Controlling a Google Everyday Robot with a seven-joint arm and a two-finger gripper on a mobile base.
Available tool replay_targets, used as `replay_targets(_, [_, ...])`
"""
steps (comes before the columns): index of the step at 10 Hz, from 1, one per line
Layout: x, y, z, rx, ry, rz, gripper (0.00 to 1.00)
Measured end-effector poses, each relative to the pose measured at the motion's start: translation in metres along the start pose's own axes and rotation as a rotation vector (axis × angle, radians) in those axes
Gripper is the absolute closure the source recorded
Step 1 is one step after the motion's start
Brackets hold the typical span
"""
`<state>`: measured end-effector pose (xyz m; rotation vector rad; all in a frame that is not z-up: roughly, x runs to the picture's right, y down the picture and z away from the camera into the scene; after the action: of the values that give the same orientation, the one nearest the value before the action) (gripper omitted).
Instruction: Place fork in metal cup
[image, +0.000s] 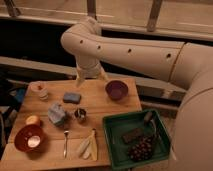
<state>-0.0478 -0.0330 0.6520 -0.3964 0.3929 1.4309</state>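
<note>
A: Gripper (91, 76) position?
B: Hanging over the desk's far edge, roughly mid-width, off the big white arm (135, 52). Nothing seen in it. Open or closed: open.
A: Fork?
B: The fork (65, 142) lies flat by the near edge, left of centre, running roughly square to that edge. It sits between the red bowl (29, 138) and the banana peel (88, 146), touching neither.
A: Cup?
B: The metal cup (80, 115) stands upright near desk centre, just beside a crumpled blue-grey cloth (57, 114). It is apart from the fork.
A: Surface?
B: Wooden desk (102, 107). A glass with an orange top (40, 90) is at the far left corner, a blue sponge (71, 97) right of it, a purple bowl (116, 90) near the far right corner. A green tray (112, 142) takes the near right corner and appears to overhang the right edge.
A: Room, clearance?
B: Dark wall and a ledge behind the far edge. Bare wood runs between sponge, purple bowl and cup.
</note>
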Motion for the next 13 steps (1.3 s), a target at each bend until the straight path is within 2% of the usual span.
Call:
replay_targets(9, [-0.001,0.000,-0.001,0.001,-0.004,-0.008,0.20])
replay_targets(11, [-0.006,0.004,-0.010,-0.017,-0.027,-0.079,0.20])
replay_targets(12, [-0.009,0.010,-0.016,-0.030,-0.023,-0.137,0.20])
replay_targets(13, [-0.006,0.013,-0.016,-0.046,-0.012,-0.152,0.20])
